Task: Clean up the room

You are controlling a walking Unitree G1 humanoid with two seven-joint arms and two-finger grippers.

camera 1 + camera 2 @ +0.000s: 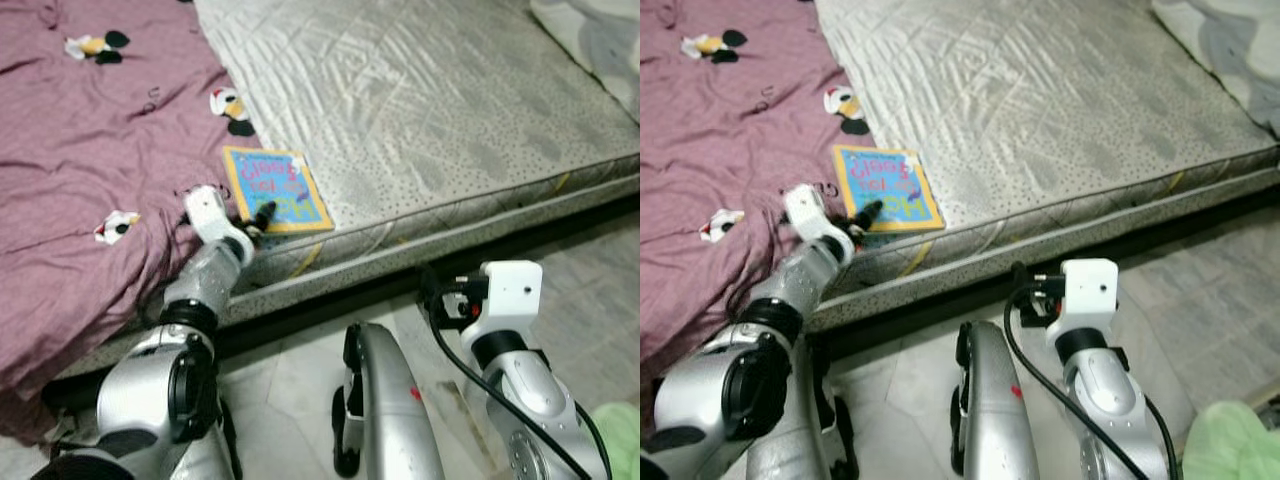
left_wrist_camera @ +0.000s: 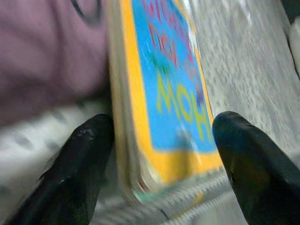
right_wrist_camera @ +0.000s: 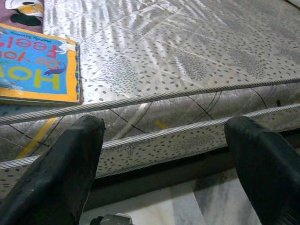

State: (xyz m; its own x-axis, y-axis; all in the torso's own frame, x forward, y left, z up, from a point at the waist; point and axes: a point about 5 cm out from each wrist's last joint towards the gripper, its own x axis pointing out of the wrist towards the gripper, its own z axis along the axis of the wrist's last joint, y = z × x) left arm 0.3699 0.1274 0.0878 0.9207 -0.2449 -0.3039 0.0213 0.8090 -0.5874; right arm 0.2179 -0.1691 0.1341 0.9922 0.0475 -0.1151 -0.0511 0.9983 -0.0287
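A children's book (image 1: pixel 275 188) with a blue cover and yellow border lies flat on the grey mattress (image 1: pixel 420 100), near its front edge and beside the purple blanket (image 1: pixel 90 150). My left gripper (image 1: pixel 258 220) is at the book's near corner. In the left wrist view its fingers (image 2: pixel 79 159) stand open on either side of the book (image 2: pixel 168 93), one by the page edges and one over the cover. My right gripper (image 3: pixel 164 173) is open and held low in front of the mattress side, with nothing between its fingers.
The purple blanket with cartoon prints covers the bed's left part. A pale pillow or cloth (image 1: pixel 590 30) lies at the far right corner. Below the bed is a marble floor (image 1: pixel 590 290), with something light green (image 1: pixel 1230 440) at the bottom right.
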